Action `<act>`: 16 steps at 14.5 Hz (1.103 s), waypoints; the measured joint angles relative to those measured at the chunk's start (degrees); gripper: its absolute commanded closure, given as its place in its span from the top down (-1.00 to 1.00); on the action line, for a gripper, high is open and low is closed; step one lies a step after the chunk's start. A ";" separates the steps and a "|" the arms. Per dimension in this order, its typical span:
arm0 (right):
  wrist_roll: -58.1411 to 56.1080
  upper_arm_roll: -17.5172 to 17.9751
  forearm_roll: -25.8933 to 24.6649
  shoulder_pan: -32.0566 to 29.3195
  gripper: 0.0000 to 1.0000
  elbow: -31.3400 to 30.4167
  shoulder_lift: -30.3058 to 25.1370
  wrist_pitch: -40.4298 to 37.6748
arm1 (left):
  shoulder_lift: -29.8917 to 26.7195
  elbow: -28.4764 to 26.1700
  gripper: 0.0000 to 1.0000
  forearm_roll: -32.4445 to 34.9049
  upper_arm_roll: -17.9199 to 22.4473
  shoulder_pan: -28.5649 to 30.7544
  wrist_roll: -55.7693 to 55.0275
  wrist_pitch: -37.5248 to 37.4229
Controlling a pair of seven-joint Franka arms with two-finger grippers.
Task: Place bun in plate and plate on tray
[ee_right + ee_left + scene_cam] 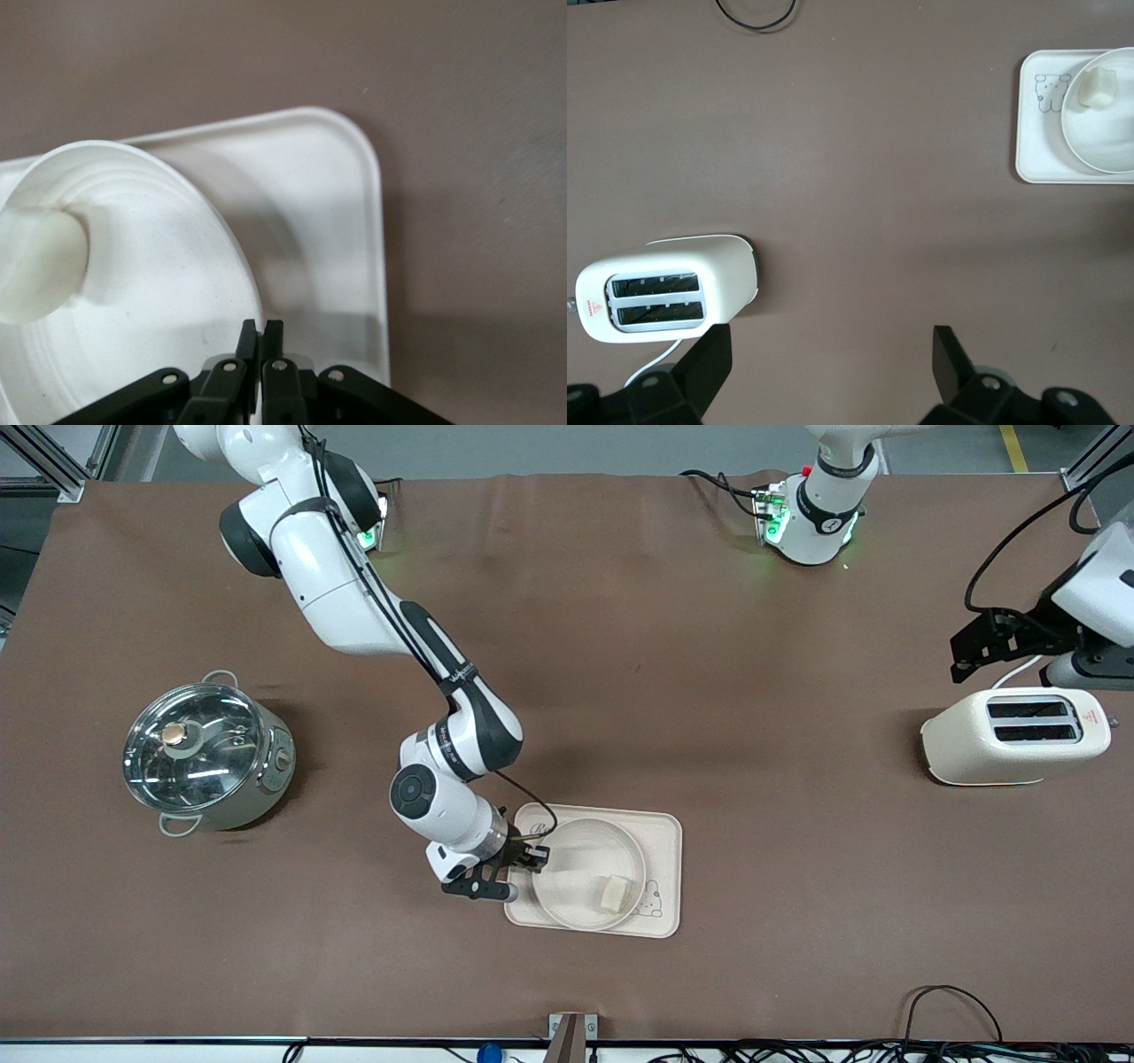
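Observation:
The round cream plate (576, 868) lies over the cream tray (660, 833), with the small bun (616, 892) in it, at the side toward the left arm's end. My right gripper (536, 859) is shut on the plate's rim at the side toward the right arm's end. In the right wrist view its fingers (262, 329) pinch the rim of the plate (151, 292), which casts a shadow on the tray (328, 221); the bun (35, 266) shows too. My left gripper (970, 651) waits open and empty over the table beside the toaster (1014, 735).
A steel pot with a glass lid (204, 757) stands toward the right arm's end. The left wrist view shows the toaster (664, 288), the tray (1036, 150), the plate (1107, 142) and the bun (1097, 87). Cables run along the table's near edge.

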 measured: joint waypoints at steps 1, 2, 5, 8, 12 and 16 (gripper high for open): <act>0.04 0.00 -0.01 0.24 0.83 0.00 0.03 0.00 | -1.76 -2.80 1.00 -0.02 0.81 -1.01 0.00 1.91; 0.12 -0.01 -0.01 0.29 1.00 0.01 0.03 0.00 | -3.34 -5.35 1.00 -0.04 1.96 -2.27 0.00 3.59; 0.77 -0.16 -0.01 -0.17 1.00 -0.80 -0.35 -0.18 | -5.49 -8.42 1.00 -0.10 4.72 -4.75 -0.05 5.48; 0.89 -0.57 -0.02 -1.64 1.00 -2.71 -4.82 -5.96 | -4.77 -6.55 1.00 -0.10 4.76 -4.81 -0.07 5.40; -2.54 -1.52 -1.50 -9.55 1.00 -4.66 -17.23 -27.50 | -3.22 -4.13 1.00 -0.11 4.92 -4.75 -0.11 4.29; -5.17 -2.35 -10.33 -16.72 1.00 -5.91 -27.45 -40.32 | -2.71 -3.79 1.00 -0.11 5.47 -4.60 -0.09 3.61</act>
